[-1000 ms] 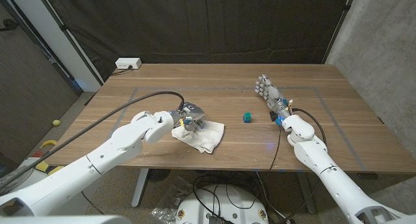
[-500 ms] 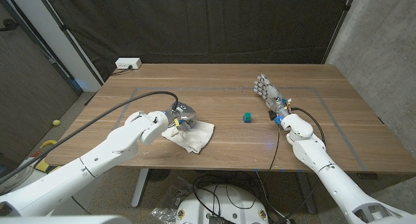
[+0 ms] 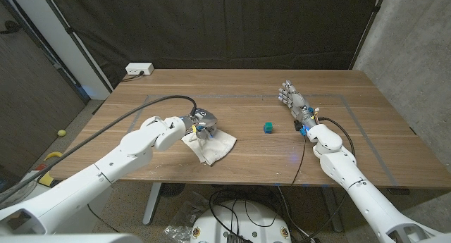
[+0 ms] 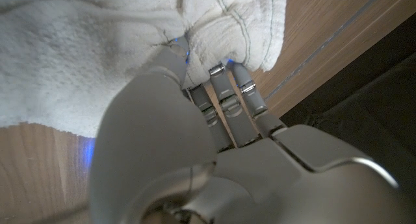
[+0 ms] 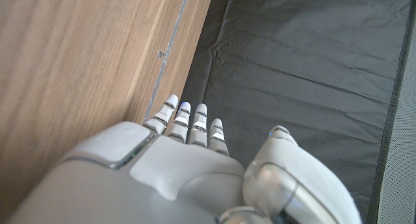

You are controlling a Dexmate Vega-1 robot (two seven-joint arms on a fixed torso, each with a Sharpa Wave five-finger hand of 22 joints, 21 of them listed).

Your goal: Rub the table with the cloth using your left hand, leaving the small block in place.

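A crumpled white cloth (image 3: pixel 215 147) lies on the wooden table (image 3: pixel 239 95), left of centre. My left hand (image 3: pixel 201 124) grips the cloth's left end. In the left wrist view its fingers (image 4: pixel 224 94) curl into the white cloth (image 4: pixel 84 49). A small teal block (image 3: pixel 268 127) sits on the table to the right of the cloth, apart from it. My right hand (image 3: pixel 292 102) stands further right near the block, fingers straight and apart, holding nothing. The right wrist view shows that hand (image 5: pixel 175 165) over the table's far part.
A white power strip (image 3: pixel 139 69) sits at the table's back left corner. A black cable (image 3: pixel 134 116) runs along my left arm. Faint tape lines (image 3: pixel 338 96) mark a rectangle on the tabletop. A dark curtain (image 3: pixel 232 25) hangs behind the table.
My left hand dragged the cloth leftward across the table, then slightly back right and away. The block and my right hand stayed where they were.
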